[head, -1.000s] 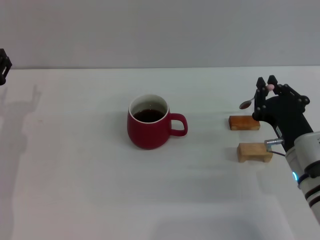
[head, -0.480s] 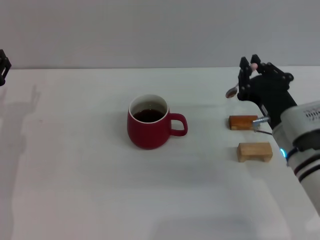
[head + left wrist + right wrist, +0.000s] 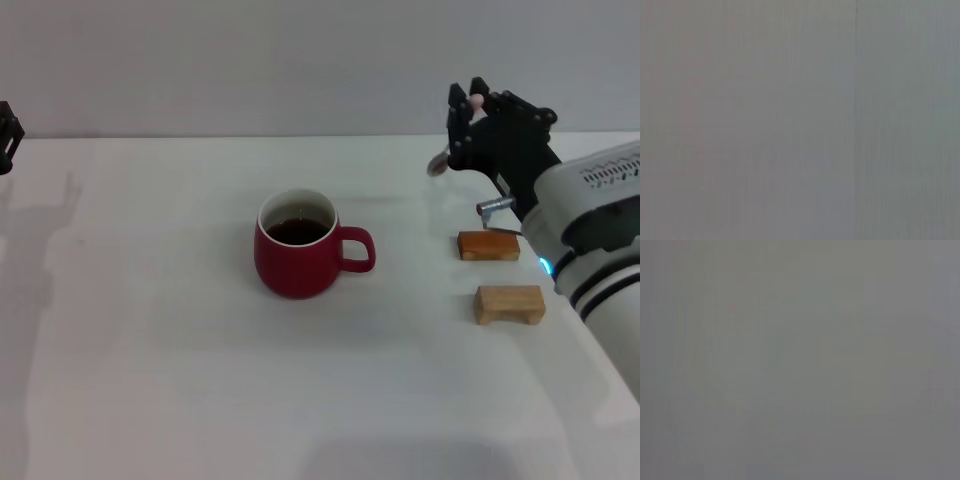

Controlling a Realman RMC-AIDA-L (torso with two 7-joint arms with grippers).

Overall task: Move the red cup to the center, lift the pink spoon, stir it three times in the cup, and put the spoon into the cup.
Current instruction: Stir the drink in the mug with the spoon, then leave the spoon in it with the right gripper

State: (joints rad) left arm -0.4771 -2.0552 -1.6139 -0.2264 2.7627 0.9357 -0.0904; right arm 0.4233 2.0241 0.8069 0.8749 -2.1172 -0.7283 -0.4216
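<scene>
- Cup (image 3: 296, 257) stands near the middle of the table (image 3: 180, 380), upright, dark liquid inside, its handle pointing right.
- Spoon (image 3: 455, 135) is off the table, held up in the air by the right gripper (image 3: 468, 108) at the far right.
- The gripper's two fingers are closed on the pink end of the handle; the grey bowl hangs below and to the left of the fingers, so the spoon's long axis slants down toward the cup side.
- Two wooden blocks (image 3: 489, 245) lie on the table below and a little right of the gripper, one nearer than the other; neither touches the spoon.
- The relation that matters next: the cup lies to the left of the gripper and nearer the robot, well apart from it and lower. The spoon's bowl is the end that leads that way.
- As a judgement, the cup looks placed and the spoon lifted; carrying it over the cup's mouth and lowering the bowl into the liquid appears to be the step in hand.
- The right arm is plainly the nearer one to both spoon and cup.
- The left gripper (image 3: 8, 133) sits at the far left edge, well away; whether it is open cannot be told.
- Both wrist views show only flat grey.
</scene>
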